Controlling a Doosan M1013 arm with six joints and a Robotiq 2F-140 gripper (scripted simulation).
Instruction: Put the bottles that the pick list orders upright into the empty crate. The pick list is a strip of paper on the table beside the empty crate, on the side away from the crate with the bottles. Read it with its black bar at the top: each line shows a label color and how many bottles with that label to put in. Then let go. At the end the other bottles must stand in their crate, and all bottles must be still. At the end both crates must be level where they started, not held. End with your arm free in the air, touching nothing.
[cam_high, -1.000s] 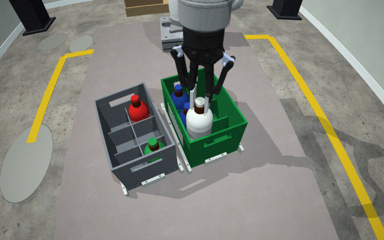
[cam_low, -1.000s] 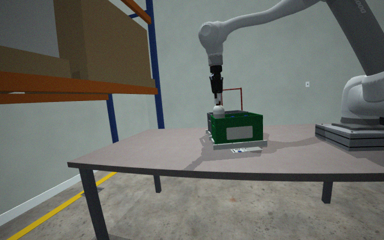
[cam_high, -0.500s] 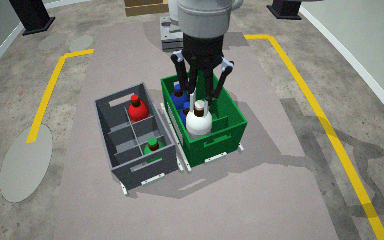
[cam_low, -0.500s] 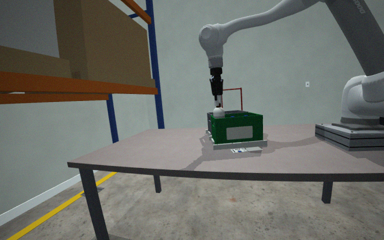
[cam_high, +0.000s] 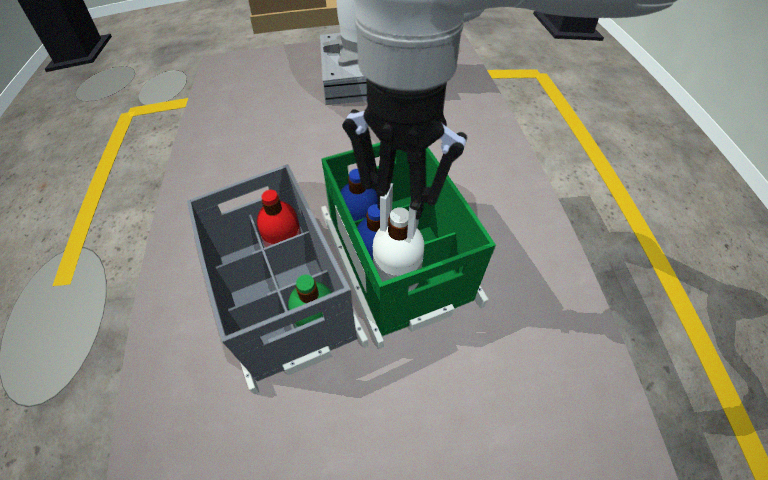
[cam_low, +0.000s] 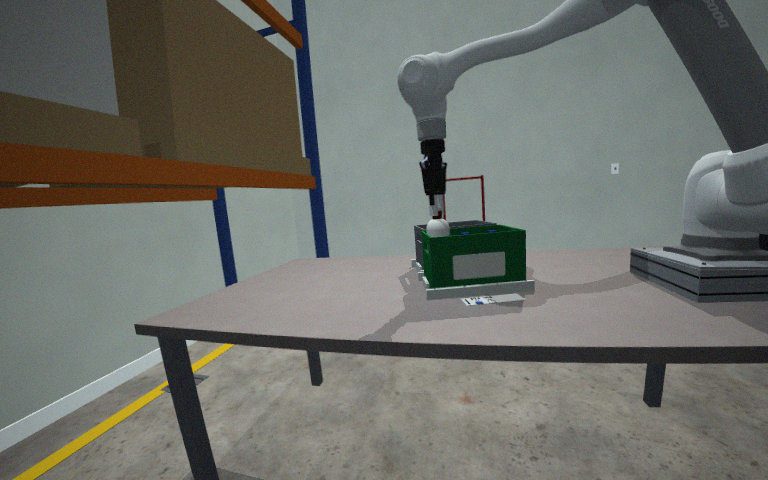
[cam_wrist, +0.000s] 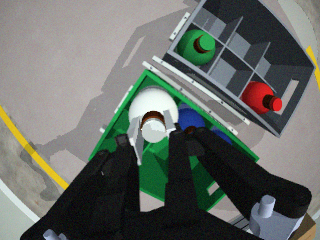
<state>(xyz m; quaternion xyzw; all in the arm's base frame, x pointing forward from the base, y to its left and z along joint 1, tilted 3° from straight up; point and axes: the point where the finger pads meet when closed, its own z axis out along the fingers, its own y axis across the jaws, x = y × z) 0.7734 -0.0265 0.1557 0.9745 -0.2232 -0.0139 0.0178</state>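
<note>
Gripper (cam_high: 400, 217) (cam_low: 435, 213) (cam_wrist: 153, 124) is clamped on the neck of the white bottle (cam_high: 398, 249) (cam_low: 437, 228) (cam_wrist: 152, 106), held upright in a corner compartment of the green crate (cam_high: 433, 300) (cam_low: 474, 246) (cam_wrist: 116, 126), presumably to lower it straight between dividers. Grey crate (cam_high: 294, 356) (cam_low: 419, 249) (cam_wrist: 235, 85) stands alongside, on the side away from the exterior view and from where the pick list (cam_low: 492, 300) lies. Pinkish matte desktop (cam_high: 396, 430) (cam_low: 339, 316) (cam_wrist: 50, 65); concrete floor (cam_high: 33, 169) (cam_low: 396, 418), yellow-lined, beyond.

White bottle (cam_high: 398, 251) (cam_low: 437, 228) (cam_wrist: 145, 104), lower in the green crate (cam_high: 396, 308) (cam_low: 515, 257) (cam_wrist: 155, 177).
</note>
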